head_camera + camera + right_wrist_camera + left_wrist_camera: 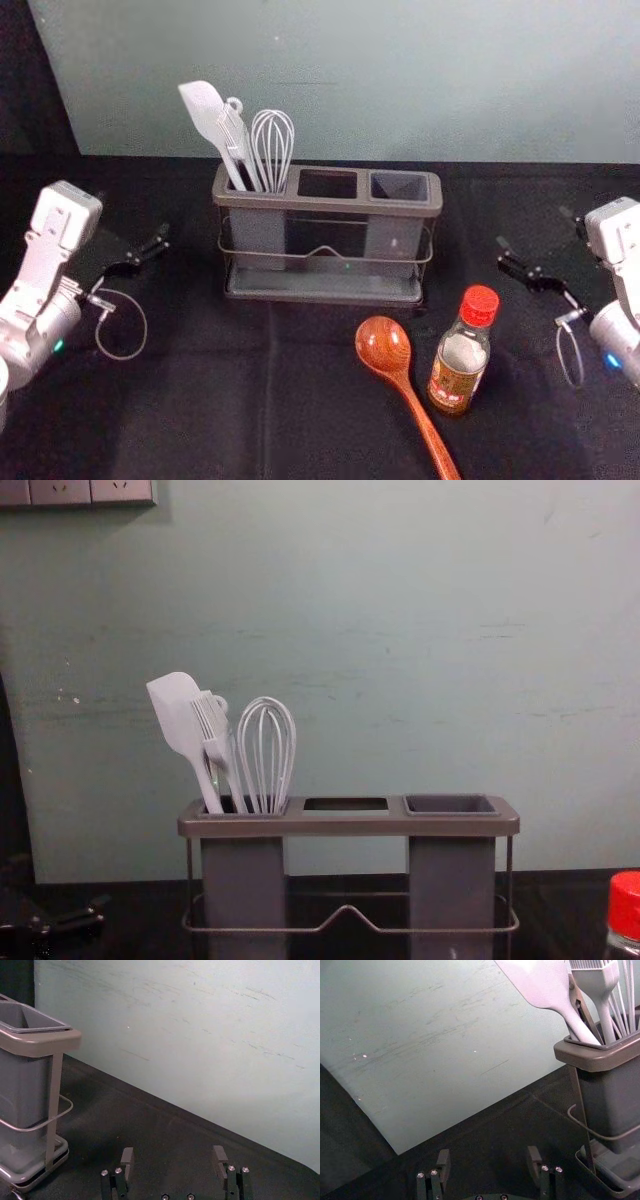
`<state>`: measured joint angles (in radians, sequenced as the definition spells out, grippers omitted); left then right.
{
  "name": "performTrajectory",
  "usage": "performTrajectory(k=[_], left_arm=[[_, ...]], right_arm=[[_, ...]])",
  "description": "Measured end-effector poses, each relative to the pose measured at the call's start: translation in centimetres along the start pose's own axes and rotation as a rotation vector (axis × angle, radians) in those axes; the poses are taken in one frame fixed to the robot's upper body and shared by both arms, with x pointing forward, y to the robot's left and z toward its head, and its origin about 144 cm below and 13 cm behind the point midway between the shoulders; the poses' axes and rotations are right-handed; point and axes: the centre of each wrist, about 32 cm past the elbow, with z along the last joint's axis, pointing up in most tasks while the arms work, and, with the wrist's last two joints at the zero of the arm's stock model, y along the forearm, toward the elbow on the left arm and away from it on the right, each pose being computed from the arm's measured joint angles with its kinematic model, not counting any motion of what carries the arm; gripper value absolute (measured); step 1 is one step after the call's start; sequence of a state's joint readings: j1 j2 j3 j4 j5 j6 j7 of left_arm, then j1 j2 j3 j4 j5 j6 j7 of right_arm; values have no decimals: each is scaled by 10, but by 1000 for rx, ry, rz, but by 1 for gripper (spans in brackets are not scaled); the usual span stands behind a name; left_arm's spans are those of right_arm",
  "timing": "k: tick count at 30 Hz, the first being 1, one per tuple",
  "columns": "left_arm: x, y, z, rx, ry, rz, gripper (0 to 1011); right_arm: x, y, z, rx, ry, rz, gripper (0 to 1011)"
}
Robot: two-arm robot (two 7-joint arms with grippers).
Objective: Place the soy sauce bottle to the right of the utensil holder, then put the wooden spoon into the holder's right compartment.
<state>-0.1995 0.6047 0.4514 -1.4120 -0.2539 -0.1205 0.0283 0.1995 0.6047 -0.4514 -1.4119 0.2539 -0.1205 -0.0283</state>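
Note:
In the head view, the utensil holder [325, 200] stands mid-table, white utensils in its left compartment and its right compartment [399, 186] holding nothing. The red-capped soy sauce bottle [464, 352] stands upright in front of the holder's right end. Just left of it lies the wooden spoon [384, 347], bowl toward the holder. My left gripper [150, 249] is left of the holder, and my right gripper [535, 255] is right of it. Both are open and hold nothing, as the left gripper [490, 1162] and the right gripper [173, 1162] show in the wrist views.
A greenish wall [350, 610] rises behind the black-covered table [200, 400]. The white spatula [208, 115] and the whisk [272, 145] stick up above the holder's left side. A socket panel [75, 490] is on the wall at upper left.

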Motion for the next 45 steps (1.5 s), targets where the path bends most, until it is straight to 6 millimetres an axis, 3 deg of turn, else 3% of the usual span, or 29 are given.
performTrajectory(k=[25, 45], left_arm=[[0, 0, 0, 0, 0, 0, 1005], [0, 0, 0, 0, 0, 0, 1005]], right_arm=[[1, -5, 1, 7, -8, 0, 1002], [19, -73, 13, 91, 90, 139, 1002]])
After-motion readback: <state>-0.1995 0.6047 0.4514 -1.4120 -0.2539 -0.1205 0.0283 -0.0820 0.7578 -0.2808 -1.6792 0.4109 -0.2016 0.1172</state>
